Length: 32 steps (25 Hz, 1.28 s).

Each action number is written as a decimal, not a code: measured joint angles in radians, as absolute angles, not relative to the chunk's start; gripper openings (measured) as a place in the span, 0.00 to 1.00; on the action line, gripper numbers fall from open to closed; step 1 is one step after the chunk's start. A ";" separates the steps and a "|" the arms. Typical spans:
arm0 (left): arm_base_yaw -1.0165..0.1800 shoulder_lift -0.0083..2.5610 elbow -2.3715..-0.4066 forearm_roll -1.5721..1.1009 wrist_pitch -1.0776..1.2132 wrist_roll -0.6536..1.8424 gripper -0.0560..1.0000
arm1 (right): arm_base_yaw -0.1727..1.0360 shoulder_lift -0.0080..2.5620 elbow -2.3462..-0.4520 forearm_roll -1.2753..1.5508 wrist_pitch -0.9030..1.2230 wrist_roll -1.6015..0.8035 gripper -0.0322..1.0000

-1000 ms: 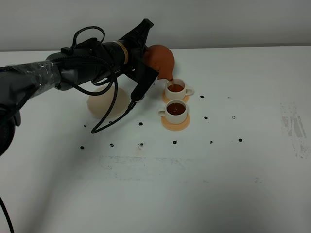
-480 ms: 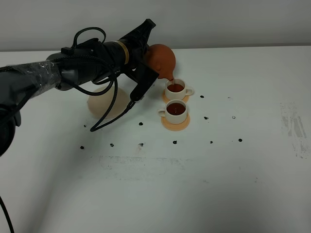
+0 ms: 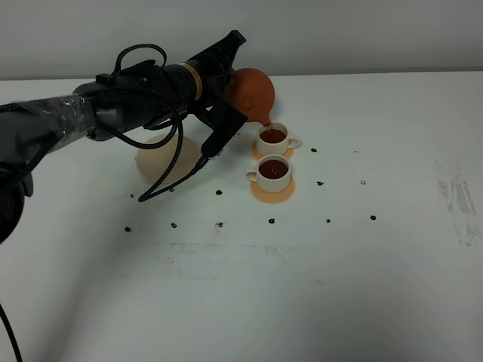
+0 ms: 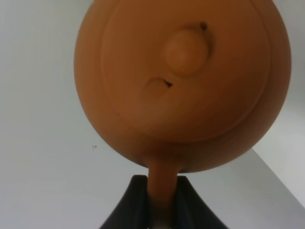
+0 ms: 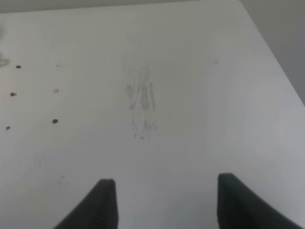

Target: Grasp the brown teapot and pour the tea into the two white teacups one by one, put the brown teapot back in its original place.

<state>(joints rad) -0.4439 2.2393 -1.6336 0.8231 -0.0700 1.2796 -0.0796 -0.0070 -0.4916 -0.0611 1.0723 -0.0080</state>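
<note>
Exterior high view: the left arm reaches across from the left, and its gripper (image 3: 230, 96) holds the brown teapot (image 3: 253, 92) raised and tipped, spout down, over the far teacup (image 3: 273, 138) of the two white teacups. A thin stream of tea runs from the spout into that cup, which already shows dark liquid. The near teacup (image 3: 273, 172) sits just in front of it, also filled with dark tea. Each cup stands on its own orange coaster (image 3: 273, 192), and the two coasters lie close together near the middle of the white table (image 3: 302, 286). A beige saucer (image 3: 160, 160) lies to the left of the cups, partly hidden behind the arm and its black cable (image 3: 177, 162).

From the left wrist, the teapot (image 4: 183, 81) fills the picture, lid knob facing the camera, and the dark fingers (image 4: 136, 202) are pinched on its handle.

From the right wrist, the right gripper (image 5: 162, 202) hangs over bare table with its fingers spread wide apart, holding nothing.
</note>
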 joint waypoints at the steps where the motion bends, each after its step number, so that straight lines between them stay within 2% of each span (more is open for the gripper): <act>1: -0.444 2.239 -1.634 0.827 -0.070 1.280 0.15 | -0.080 -0.007 -0.492 -0.061 1.072 -0.008 0.47; 32: -0.444 2.239 -1.634 0.829 -0.083 1.269 0.15 | -0.080 -0.007 -0.492 -0.061 1.072 -0.008 0.47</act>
<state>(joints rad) -0.4439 2.2393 -1.6336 0.8286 -0.0825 1.2685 -0.0796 -0.0070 -0.4916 -0.0611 1.0723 -0.0080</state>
